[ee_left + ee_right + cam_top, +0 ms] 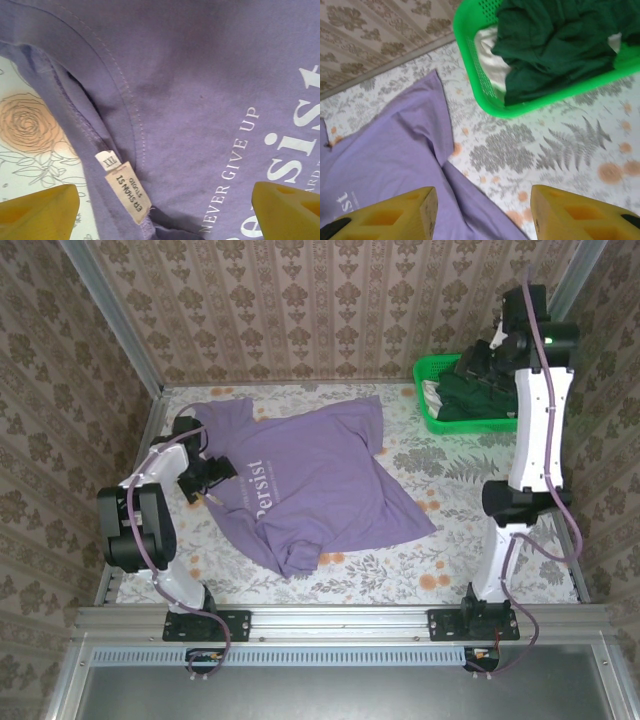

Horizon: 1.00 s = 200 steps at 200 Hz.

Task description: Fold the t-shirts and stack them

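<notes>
The lavender-purple t-shirt (320, 475) lies spread face up across the middle of the table, its white lettering toward the left. My left gripper (207, 475) hovers low over the collar, open wide; in the left wrist view its yellow fingertips (40, 210) straddle the neck label (127, 195) without touching the cloth (200, 75). My right gripper (478, 360) hangs high at the back right, open and holding nothing (482, 215), near the green basket. Dark green t-shirts (555, 45) lie crumpled in the basket (478, 400).
The bright green plastic basket (428, 370) stands at the back right corner, its rim (470, 30) close to the purple sleeve. Patterned walls close in the table at the back and sides. A floral tablecloth (470, 490) shows right of the shirt.
</notes>
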Tool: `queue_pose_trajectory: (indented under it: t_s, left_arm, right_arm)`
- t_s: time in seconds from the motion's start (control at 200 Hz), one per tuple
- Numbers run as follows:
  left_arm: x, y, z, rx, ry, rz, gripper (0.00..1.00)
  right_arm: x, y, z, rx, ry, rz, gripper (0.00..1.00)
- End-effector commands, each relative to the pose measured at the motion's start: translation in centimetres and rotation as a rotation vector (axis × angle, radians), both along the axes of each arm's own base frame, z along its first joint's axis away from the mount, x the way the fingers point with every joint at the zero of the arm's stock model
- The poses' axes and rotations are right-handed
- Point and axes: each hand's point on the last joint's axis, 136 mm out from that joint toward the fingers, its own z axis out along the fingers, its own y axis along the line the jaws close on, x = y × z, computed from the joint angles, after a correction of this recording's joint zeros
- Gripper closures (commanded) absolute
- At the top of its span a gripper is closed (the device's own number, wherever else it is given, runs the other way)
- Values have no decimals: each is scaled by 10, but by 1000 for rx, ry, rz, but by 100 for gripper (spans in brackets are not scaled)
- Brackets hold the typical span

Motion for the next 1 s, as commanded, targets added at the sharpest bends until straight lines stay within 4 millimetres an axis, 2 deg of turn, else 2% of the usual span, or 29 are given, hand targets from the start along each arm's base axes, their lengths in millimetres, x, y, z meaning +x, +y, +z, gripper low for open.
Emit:
queue_pose_trajectory:
  t_s: [0.0, 0.025, 0.1, 0.14, 0.22, 0.29, 0.385, 0.525, 0.63, 0.71, 0.84, 0.925, 0.995]
  left_arm:
    - [-16, -10, 5, -88, -1, 68, 9]
    - [-19, -11, 7, -98, -8, 74, 9]
    - [-30, -19, 13, -130, -12, 90, 10]
    - [-38, -25, 15, -148, -9, 91, 11]
    - [-53, -38, 17, -154, 22, 66, 12]
    - [-68, -50, 13, -148, 62, 33, 17]
    - [-83, -60, 5, -144, 98, 7, 20]
    - [-100, -68, -2, -137, 137, -15, 22]
    - [-109, -77, -5, -122, 147, -42, 30]
    - [-113, -79, -10, -122, 156, -36, 33]
    - [-112, -77, -14, -115, 150, -30, 49]
    - [-112, -77, -12, -109, 147, -29, 49]
    - [-111, -76, -10, -104, 136, -24, 42]
  right_arm:
    - [-64, 12, -13, -61, 166, 26, 46]
    - [-70, 20, -11, -72, 148, 42, 46]
    - [-83, 52, -28, -32, 95, 93, 46]
    - [-88, 71, -47, 42, 70, 124, 47]
    - [-107, 93, -102, 224, 82, 99, 49]
    - [-126, 102, -154, 313, 126, 52, 55]
    - [-148, 105, -208, 313, 190, 29, 58]
    - [-174, 113, -264, 315, 291, 36, 60]
    - [-180, 111, -289, 284, 315, 34, 60]
    - [-174, 104, -301, 236, 306, 24, 60]
    - [-162, 104, -316, 218, 307, 14, 59]
    - [-160, 99, -324, 191, 318, -7, 59]
    - [-160, 96, -328, 180, 318, -24, 59]
